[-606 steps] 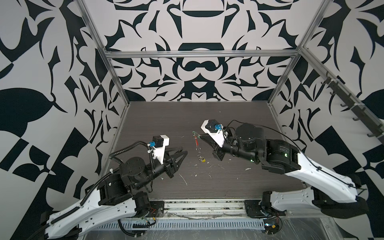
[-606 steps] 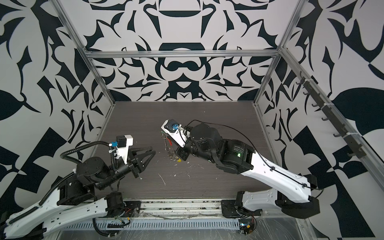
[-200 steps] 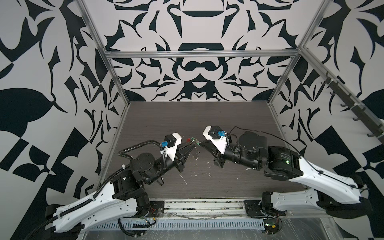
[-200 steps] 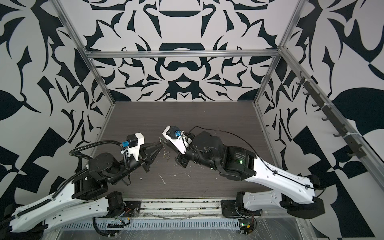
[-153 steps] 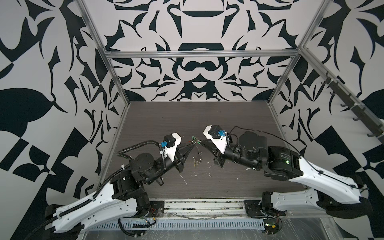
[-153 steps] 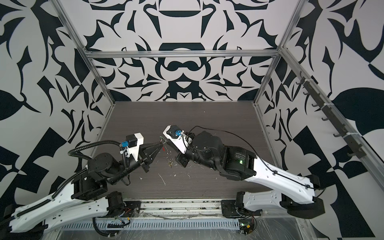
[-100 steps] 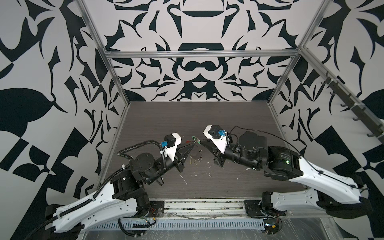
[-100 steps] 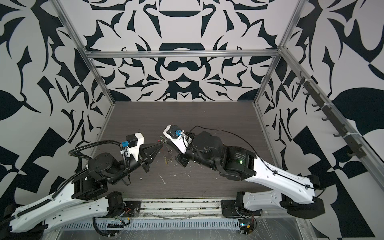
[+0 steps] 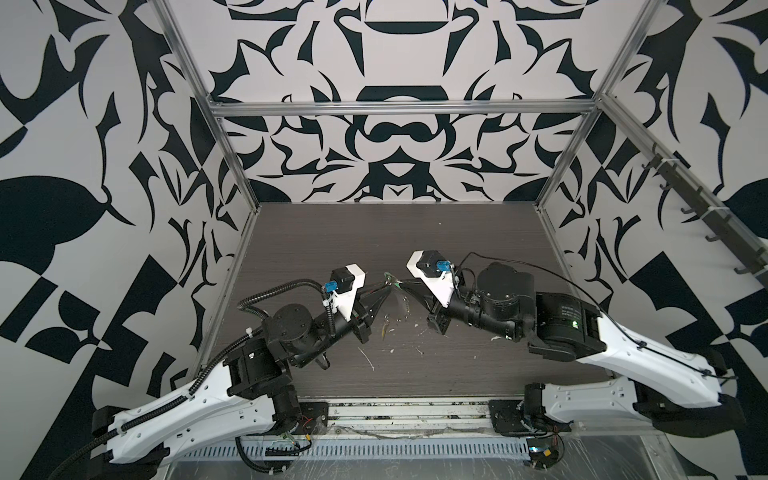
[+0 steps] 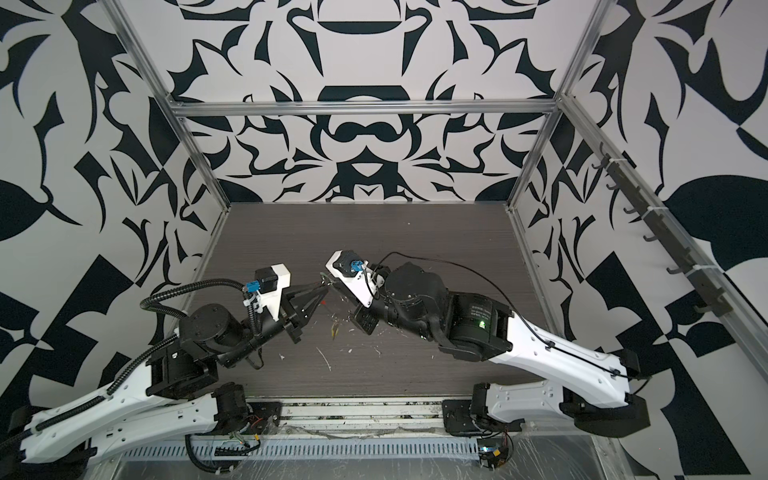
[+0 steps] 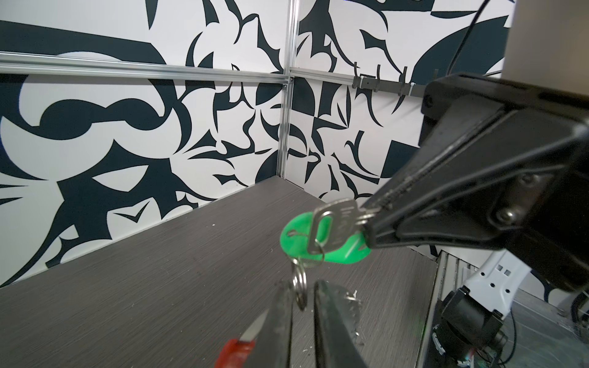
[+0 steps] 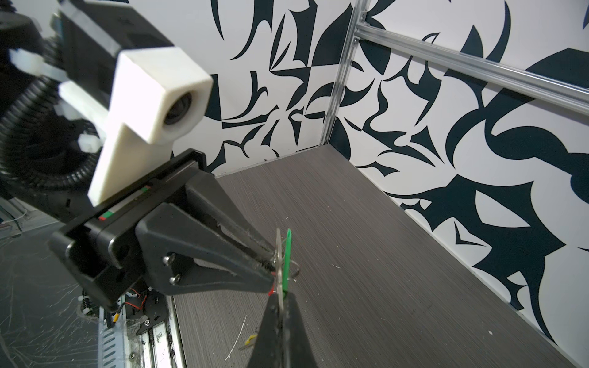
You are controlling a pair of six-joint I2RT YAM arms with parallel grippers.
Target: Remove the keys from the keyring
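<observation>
Approx. halfway, I'd judge. Yellow-tag key (image 9: 385, 330) hung in the air, at 6 o'clock from where both arms met, swinging below them, so still on the keyring. Green-tag key (image 11: 336, 223) was mid-air near tabletop centre, blade clamped in the right fingers (image 11: 430, 207), reaching in from 4 o'clock. Its split ring (image 11: 299, 286) hung in the slim gap btw. the left fingers (image 11: 331, 321), set narrow, reaching from 8 o'clock. The keyring (image 11: 237, 352), seen only as its red sleeve, sat just beside them. Couldn't tell whether they gripped split ring or keyring, nor whether this key was free. Left to do: get both keys off, set them down. Writing: stamped marks on key head, too blurred to read; no other labels legible.
</observation>
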